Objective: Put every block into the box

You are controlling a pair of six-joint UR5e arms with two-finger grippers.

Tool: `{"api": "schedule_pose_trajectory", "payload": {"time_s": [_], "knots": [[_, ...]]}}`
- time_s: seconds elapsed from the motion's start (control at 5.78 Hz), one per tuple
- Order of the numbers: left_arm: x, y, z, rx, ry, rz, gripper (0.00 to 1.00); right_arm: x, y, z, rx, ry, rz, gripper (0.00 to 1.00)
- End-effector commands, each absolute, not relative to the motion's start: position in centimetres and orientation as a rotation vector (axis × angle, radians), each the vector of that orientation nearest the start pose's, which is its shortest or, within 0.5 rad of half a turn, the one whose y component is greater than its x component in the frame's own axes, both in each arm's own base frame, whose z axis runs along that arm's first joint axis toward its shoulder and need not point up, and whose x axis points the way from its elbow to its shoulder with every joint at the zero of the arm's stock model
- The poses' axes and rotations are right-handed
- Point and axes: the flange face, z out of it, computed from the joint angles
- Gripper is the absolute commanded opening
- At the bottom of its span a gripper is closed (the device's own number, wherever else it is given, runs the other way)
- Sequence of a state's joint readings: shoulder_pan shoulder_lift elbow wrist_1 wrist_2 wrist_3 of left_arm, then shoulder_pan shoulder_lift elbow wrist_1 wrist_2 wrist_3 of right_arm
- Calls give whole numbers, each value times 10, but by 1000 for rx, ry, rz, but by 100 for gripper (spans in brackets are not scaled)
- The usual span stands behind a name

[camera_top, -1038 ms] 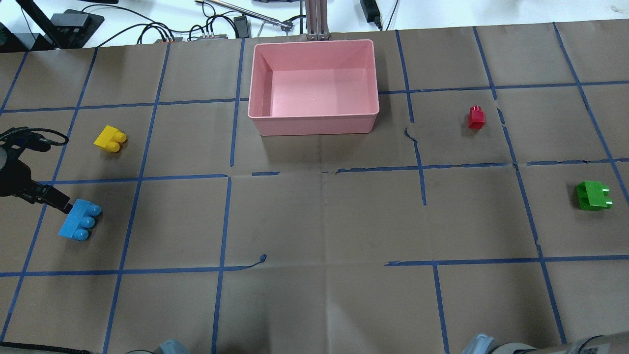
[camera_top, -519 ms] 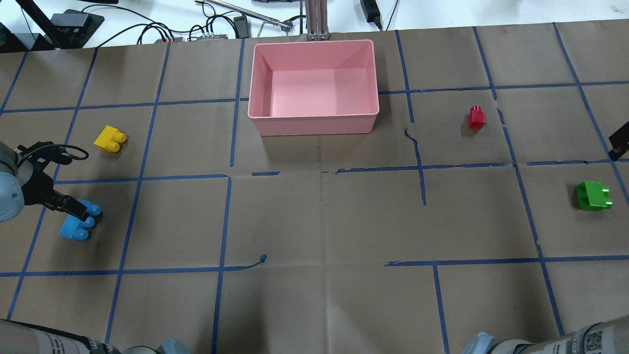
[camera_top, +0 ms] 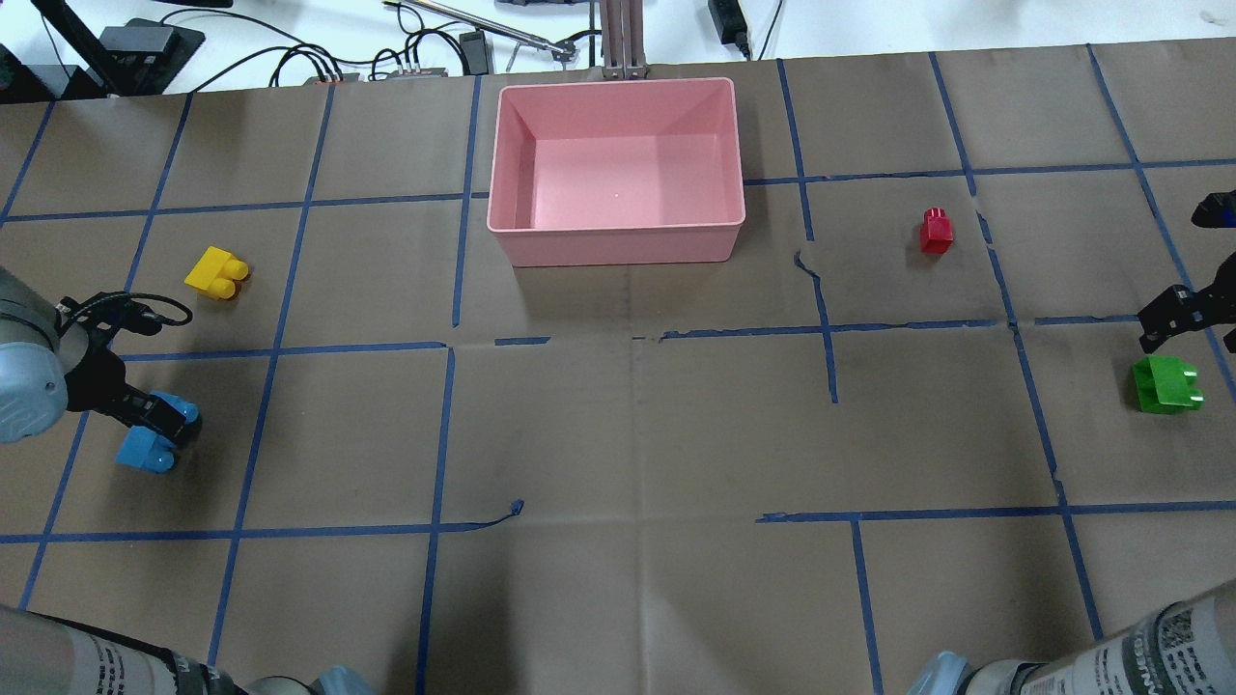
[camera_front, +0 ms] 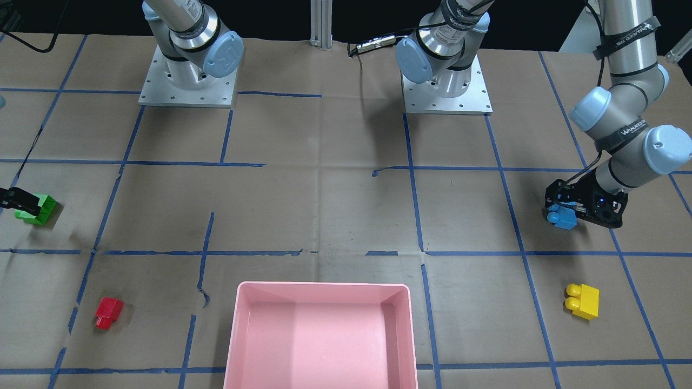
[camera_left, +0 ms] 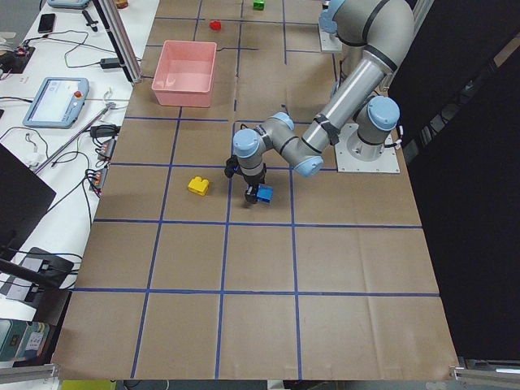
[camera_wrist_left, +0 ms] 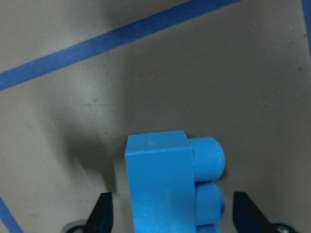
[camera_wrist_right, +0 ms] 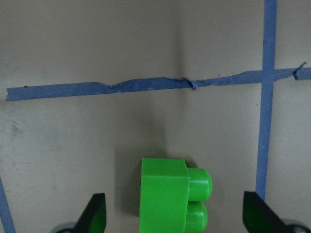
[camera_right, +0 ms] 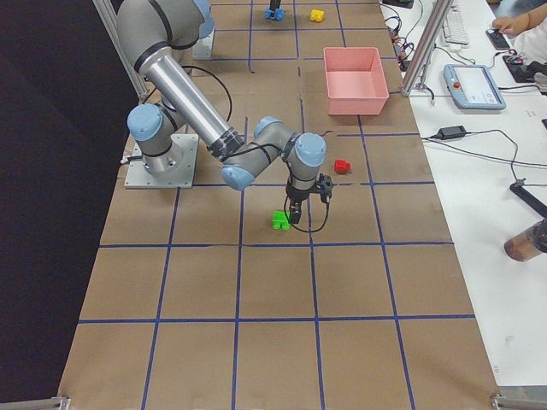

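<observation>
The light blue brick (camera_top: pixel 143 451) lies at the left, studs to the side. My left gripper (camera_top: pixel 162 417) is open, its fingers on either side of the brick, as the left wrist view shows (camera_wrist_left: pixel 172 213) around the brick (camera_wrist_left: pixel 160 184). The green brick (camera_top: pixel 1165 384) lies at the far right. My right gripper (camera_top: pixel 1183 319) is open, just above and beyond it; in the right wrist view the brick (camera_wrist_right: pixel 167 201) sits between the fingers. The yellow brick (camera_top: pixel 217 272) and red brick (camera_top: pixel 936 231) lie apart on the table. The pink box (camera_top: pixel 615 232) stands empty at the back centre.
The table is covered in brown paper with a blue tape grid. Cables and gear lie beyond the far edge (camera_top: pixel 415 58). The arm bases (camera_front: pixel 186 81) stand on the robot's side.
My left gripper has moved down, over the blue brick, and now straddles it. My right gripper has come down to just beyond the green brick.
</observation>
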State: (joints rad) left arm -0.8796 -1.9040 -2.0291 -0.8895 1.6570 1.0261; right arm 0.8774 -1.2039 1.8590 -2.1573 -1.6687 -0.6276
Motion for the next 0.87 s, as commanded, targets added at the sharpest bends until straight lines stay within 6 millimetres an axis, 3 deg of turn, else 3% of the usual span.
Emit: {"api": "schedule_pose_trajectory", "payload": {"time_s": [0.0,0.17,0.35,0.69], "knots": [[226,-470,180,525,3113,211,13,-259,-504,197,96,3155,221,99],[222,-475,193,497,3100,184,0,-256,-499,191,92,3152,244,99],[209,-486,210,512,3085,160,0,-259,-497,188,96,3152,256,99],[166,-536,283,515,3108,228,0,-265,-489,175,126,3129,294,99]]}}
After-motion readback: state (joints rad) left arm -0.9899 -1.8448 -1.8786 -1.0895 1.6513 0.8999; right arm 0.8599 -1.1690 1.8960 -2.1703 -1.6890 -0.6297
